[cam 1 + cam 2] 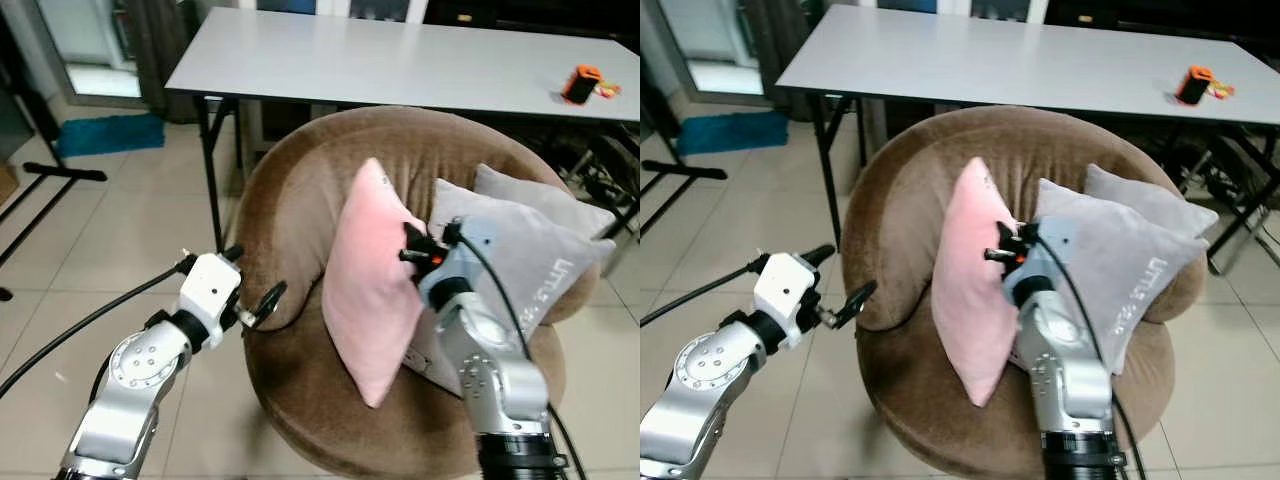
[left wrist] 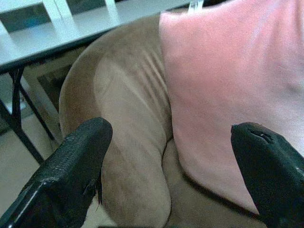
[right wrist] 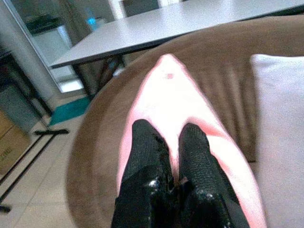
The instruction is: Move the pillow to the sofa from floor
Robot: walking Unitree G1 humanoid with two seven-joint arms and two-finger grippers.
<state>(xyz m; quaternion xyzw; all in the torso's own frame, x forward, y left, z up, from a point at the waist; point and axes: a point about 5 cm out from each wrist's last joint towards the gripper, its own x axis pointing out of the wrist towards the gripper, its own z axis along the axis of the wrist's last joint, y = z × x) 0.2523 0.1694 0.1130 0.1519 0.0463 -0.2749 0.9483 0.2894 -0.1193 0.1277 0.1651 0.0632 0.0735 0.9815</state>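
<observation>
Currently: pink pillow (image 1: 372,285) stands on edge on the brown sofa (image 1: 290,230), leaning toward a grey cushion (image 1: 530,265), right pincer (image 1: 412,247) clenched on its edge for steadiness, left pincer (image 1: 252,287) released beside the sofa.

Head stereo pair looking down (shared sofa (image 1: 300,200)), wrist cameras close on pink pillow (image 2: 228,95)

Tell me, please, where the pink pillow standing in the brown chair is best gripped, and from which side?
Grip the pink pillow along its thin right edge, from the robot's right. It stands on edge in the brown chair, so that seam is narrow enough to pinch; the right pincer is shut on it there.
</observation>
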